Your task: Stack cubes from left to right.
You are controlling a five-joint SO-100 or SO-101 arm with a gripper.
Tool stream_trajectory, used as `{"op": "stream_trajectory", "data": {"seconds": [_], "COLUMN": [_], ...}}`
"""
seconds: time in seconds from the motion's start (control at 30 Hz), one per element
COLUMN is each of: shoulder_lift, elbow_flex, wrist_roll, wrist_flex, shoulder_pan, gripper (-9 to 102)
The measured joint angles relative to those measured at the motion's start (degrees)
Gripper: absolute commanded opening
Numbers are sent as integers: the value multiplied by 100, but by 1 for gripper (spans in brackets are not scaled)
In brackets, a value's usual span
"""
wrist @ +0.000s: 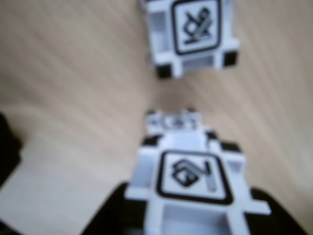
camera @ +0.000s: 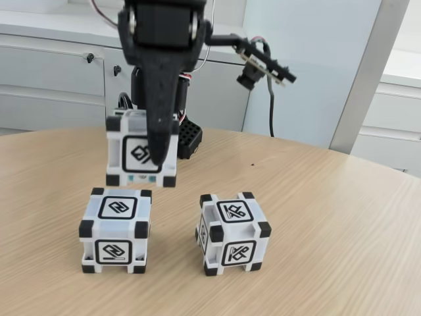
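Above the left cube, your jaws grip a raised cube — rigid, light, smooth plastic — so hold flat opposite faces.

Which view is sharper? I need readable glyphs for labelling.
Fixed view: sharp, evenly lit, only soft shadows; glyphs on the held cube, the left cube and the right cube read clearly. Wrist view: blurred throughout; the held cube and the far cube show smeared glyphs.
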Motion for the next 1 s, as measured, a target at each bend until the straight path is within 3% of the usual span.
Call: {"op": "stream_trajectory", "data": {"seconds": [1.0], "shoulder_lift": [-343], "elbow_flex": [-237], "wrist_roll": [149], "wrist_flex": [0], "shoulder_pan": [0], "gripper": [0]}}
